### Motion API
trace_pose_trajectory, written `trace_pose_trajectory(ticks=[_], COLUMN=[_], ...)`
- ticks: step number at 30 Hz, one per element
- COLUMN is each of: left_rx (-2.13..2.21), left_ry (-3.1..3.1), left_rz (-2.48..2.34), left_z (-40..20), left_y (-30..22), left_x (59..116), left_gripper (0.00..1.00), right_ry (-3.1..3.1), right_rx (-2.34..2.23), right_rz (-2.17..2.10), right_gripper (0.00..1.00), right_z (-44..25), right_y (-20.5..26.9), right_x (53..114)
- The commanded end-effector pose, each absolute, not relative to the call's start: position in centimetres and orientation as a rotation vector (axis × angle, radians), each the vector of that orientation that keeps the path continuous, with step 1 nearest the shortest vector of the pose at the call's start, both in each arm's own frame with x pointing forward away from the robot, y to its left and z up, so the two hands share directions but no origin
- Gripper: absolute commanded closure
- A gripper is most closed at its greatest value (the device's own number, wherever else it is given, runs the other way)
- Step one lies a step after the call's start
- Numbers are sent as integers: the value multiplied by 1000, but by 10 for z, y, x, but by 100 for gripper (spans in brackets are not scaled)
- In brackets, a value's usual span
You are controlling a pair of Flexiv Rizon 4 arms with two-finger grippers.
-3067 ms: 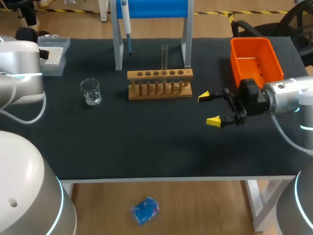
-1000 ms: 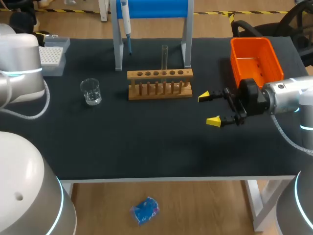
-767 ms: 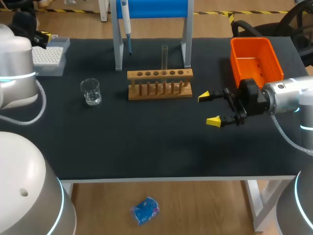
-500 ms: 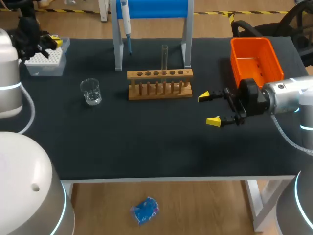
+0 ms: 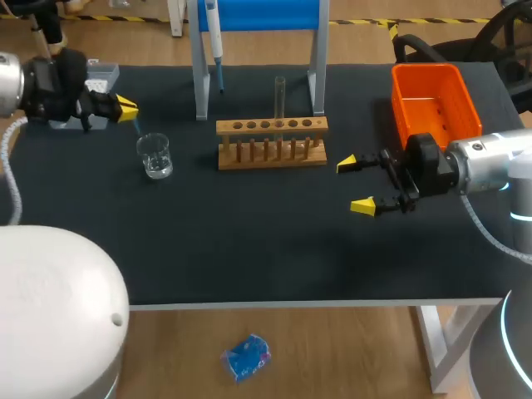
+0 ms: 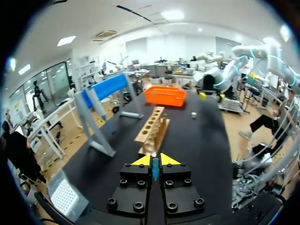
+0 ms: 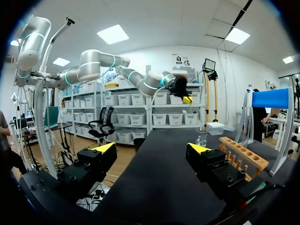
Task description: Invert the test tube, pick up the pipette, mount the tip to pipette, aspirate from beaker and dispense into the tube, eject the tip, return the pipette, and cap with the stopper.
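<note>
My left gripper (image 5: 125, 106) hovers by the tip box (image 5: 101, 76), just behind the glass beaker (image 5: 155, 155). Its fingers are shut on a thin blue pipette tip (image 6: 155, 168), which shows between the yellow tips of that gripper (image 6: 155, 160). The pipette (image 5: 214, 33) hangs on the blue stand (image 5: 258, 15). A test tube (image 5: 280, 96) stands upright in the wooden rack (image 5: 272, 141). My right gripper (image 5: 362, 184) is open right of the rack, with nothing between its fingers. In the right wrist view that gripper (image 7: 152, 148) faces the beaker (image 7: 201, 137).
An orange bin (image 5: 432, 100) sits at the back right, behind my right arm. A small pale object (image 6: 193, 114) lies on the mat near the bin (image 6: 165, 95). The dark mat's front half holds nothing.
My left arm has swung in from the left edge; its gripper now points right over the mat beside the beaker. The right arm has not moved.
</note>
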State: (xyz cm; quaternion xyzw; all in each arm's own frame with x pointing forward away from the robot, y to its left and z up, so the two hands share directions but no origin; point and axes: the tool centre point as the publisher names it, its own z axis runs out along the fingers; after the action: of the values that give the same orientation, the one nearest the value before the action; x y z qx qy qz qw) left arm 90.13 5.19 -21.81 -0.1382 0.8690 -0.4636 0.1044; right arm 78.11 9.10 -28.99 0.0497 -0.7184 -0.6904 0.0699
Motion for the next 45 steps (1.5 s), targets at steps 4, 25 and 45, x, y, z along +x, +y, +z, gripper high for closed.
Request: trace_pose_trajectory(ticks=[4,25,45], left_rx=[-390,-366,-352], left_ry=[2660,2648,2730], left_rz=[-1399,-1499,-1582], left_z=[-201,-208,-191], left_y=[38,16,-145], left_x=[882,884,841], left_gripper=[100,100,100], right_ry=[-2163,-2163,-2163], right_rx=[149,149,149], right_rz=[-2077,-2077,-2077], right_gripper=[0,0,0], right_z=[-290,-290,-290], right_y=[91,91,91], right_x=[781,781,781])
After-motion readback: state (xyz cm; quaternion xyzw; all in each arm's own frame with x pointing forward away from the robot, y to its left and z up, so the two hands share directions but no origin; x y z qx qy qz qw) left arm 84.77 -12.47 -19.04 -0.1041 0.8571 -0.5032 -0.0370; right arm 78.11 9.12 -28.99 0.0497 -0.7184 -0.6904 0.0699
